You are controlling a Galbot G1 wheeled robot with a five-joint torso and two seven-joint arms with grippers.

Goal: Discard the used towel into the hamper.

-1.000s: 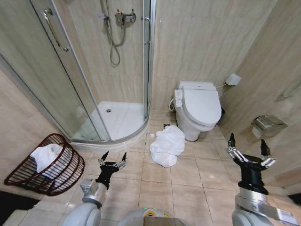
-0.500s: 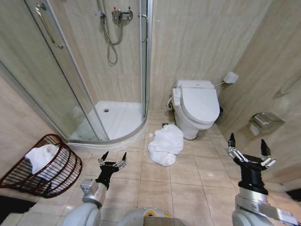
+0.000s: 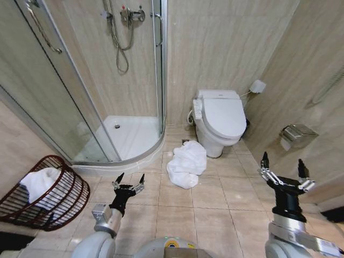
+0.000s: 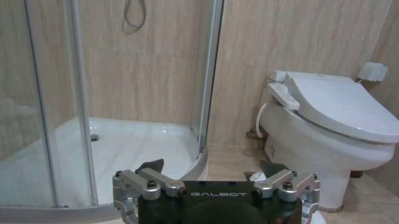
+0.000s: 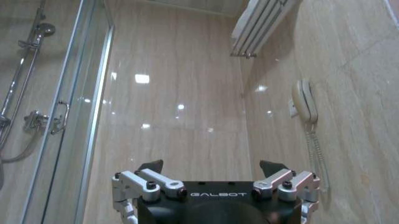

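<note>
At my far left the hamper (image 3: pixel 45 192) stands upright on the tile floor (image 3: pixel 215 199), its open mouth facing up, with a white towel (image 3: pixel 36 181) bunched inside it. It sits well apart from my left gripper (image 3: pixel 129 180), off to that gripper's left. I hold my left gripper low over the tiles just in front of the curved shower base (image 3: pixel 131 141), fingers spread wide and holding nothing, the forearm reaching forward from my body. Ahead of it and to its right, a crumpled white towel (image 3: pixel 184 164) lies on the floor at the foot of the toilet (image 3: pixel 217 121), near that gripper but not touching it. Further right, my right gripper (image 3: pixel 282 173) stands raised with its fingers pointing up, also spread wide and empty, close to the right-hand wall below the paper holder (image 3: pixel 295 134).
</note>
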